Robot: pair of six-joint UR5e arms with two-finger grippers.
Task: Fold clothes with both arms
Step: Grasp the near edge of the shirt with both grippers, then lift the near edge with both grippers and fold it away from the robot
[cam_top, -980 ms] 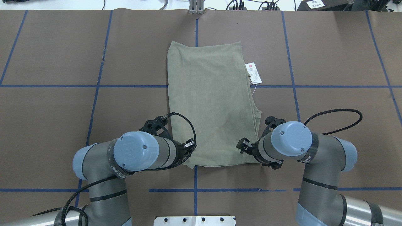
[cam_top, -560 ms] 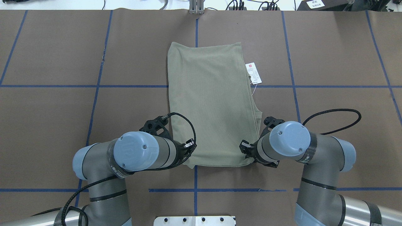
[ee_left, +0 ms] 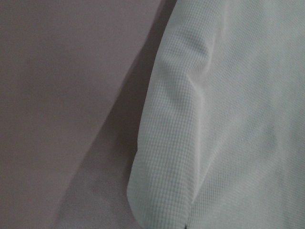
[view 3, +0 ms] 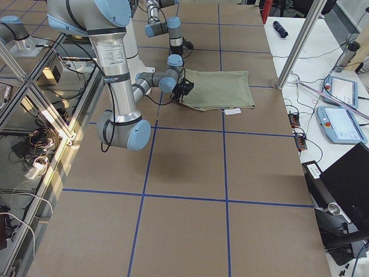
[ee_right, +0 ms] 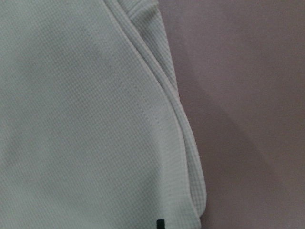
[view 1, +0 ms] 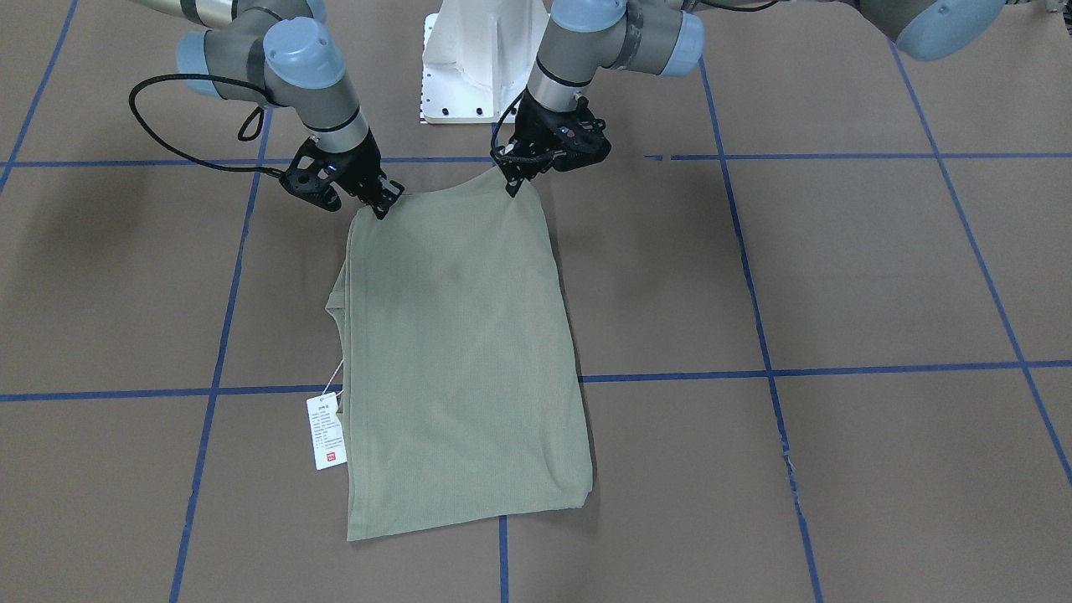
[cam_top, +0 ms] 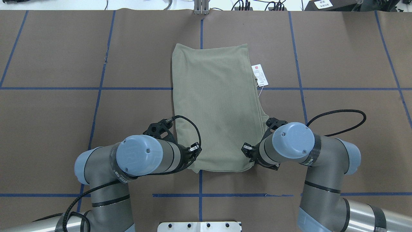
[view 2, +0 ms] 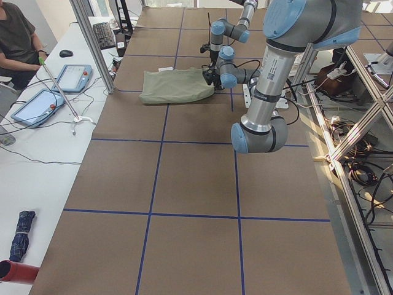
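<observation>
- The left gripper [view 1: 513,184] sits on the near left corner of the shirt [view 1: 461,352]. Its two fingers meet at a point there, and the cloth rises into a small peak between them, so it has a grip on that corner.
- The right gripper [view 1: 383,203] is down at the near right corner, with its tips touching the fabric. Its fingers are nearly closed, and they have hold of the cloth.
- There are two arms. The left arm [cam_top: 141,158] and the right arm [cam_top: 294,141] both lean in over the near hem, one at each side.
- There is one shirt, pale green. It lies flat as a long folded rectangle in the middle of the table [view 1: 837,276], running from near the robot to the far side.
- Layered edges show along the shirt's right side.
- One white tag [view 1: 327,431] with a red mark lies on the table just beside the shirt's right edge, toward the far end, on a thin string.
- Both wrist views show only knit cloth and table.
- The table cover is brown with a grid of blue lines.
- One white pedestal [view 1: 469,67] stands at the near edge between the arms.
- In the left side view, one person [view 2: 15,31] sits at a white bench beyond the far edge, with two tablets [view 2: 77,77] on it.
</observation>
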